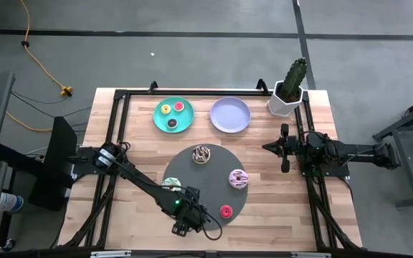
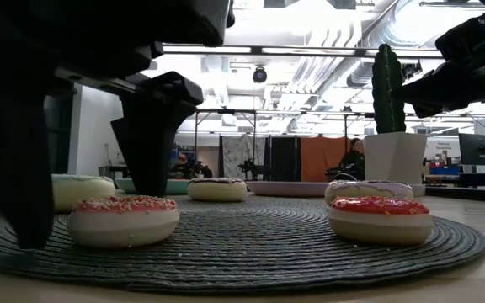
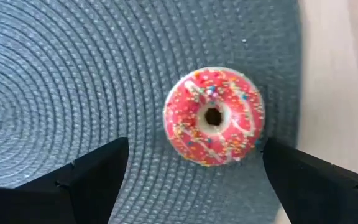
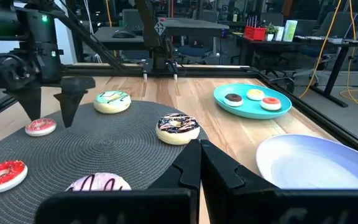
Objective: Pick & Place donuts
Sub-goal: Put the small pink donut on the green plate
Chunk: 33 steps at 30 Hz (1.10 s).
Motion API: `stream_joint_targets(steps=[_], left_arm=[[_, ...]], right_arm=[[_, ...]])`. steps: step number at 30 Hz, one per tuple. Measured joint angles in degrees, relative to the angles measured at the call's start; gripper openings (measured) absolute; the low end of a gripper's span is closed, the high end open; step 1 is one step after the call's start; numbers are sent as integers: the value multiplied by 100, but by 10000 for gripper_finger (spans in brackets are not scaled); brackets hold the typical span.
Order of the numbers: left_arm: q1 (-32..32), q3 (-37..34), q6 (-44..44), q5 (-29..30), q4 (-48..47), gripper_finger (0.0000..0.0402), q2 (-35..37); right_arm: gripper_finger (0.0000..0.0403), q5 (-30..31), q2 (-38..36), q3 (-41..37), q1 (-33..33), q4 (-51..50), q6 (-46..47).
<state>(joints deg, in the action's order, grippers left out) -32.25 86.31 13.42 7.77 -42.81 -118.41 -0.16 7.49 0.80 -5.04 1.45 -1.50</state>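
The left gripper (image 3: 194, 177) stands wide open at the front edge of the grey mat (image 3: 55, 74), one finger on either side of a pink sprinkled donut (image 3: 213, 116), gripping nothing. The right gripper (image 1: 284, 147) waits shut near the table's right edge.

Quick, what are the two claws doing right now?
Left gripper: open, fingers down on either side of the pink sprinkled donut, not gripping it.
Right gripper: closed, empty, waiting near the cactus pot.
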Motion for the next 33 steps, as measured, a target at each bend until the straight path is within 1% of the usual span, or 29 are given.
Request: stream_joint_targets(steps=[9, 14, 18, 21, 29, 33], left_arm=[[2, 4, -12, 27, 406, 360, -49], [4, 15, 25, -131, 544, 360, -168], [2, 15, 33, -136, 612, 356, -172], [5, 15, 36, -109, 623, 340, -177], [37, 15, 103, -225, 569, 279, -181], [39, 15, 176, -255, 551, 258, -184]], right_arm=[[0, 2, -1, -2, 1, 0, 1], [0, 0, -1, 0, -2, -2, 1], [0, 0, -9, -1, -1, -3, 1], [0, 0, 2, -2, 0, -4, 1], [0, 0, -1, -2, -2, -3, 1], [0, 0, -1, 0, -2, -4, 0]])
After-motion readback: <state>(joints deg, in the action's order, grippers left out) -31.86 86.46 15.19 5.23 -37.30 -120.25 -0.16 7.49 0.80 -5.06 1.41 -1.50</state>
